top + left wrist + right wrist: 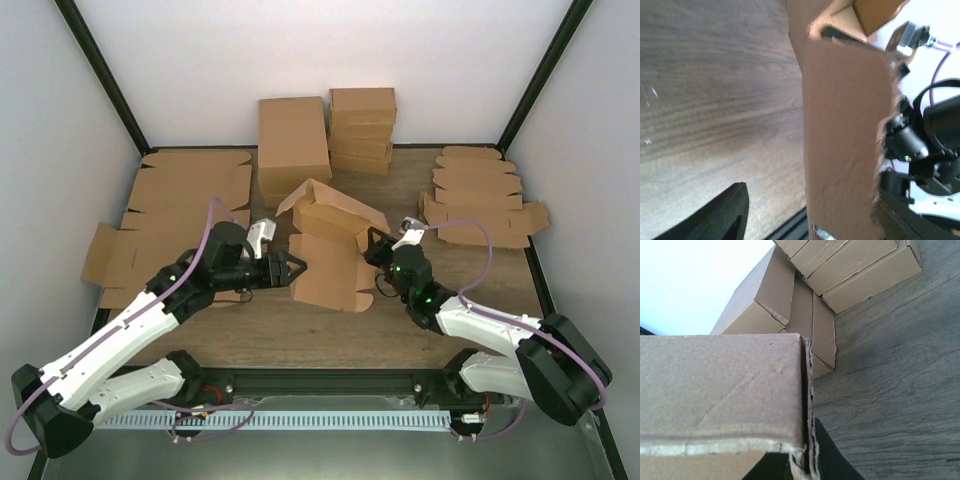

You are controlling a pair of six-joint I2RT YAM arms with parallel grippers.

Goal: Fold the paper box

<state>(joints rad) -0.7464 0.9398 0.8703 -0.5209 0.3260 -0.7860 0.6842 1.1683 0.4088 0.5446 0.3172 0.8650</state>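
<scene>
The paper box (pixel 330 255), plain brown and half folded, stands in the middle of the table with its flaps up. My left gripper (pixel 297 267) is at the box's left edge. In the left wrist view one dark finger (pixel 727 215) stands apart from a cardboard panel (pixel 845 140); the other finger is hidden behind that panel. My right gripper (pixel 373 247) is at the box's right side. In the right wrist view it (pixel 807 465) is shut on the doubled edge of the box wall (pixel 720 385).
Folded boxes are stacked at the back (pixel 362 130) beside a larger box (pixel 293 145). Flat cardboard blanks lie at the left (pixel 185 195) and at the right (pixel 480 190). The right arm (pixel 920 145) shows just past the panel.
</scene>
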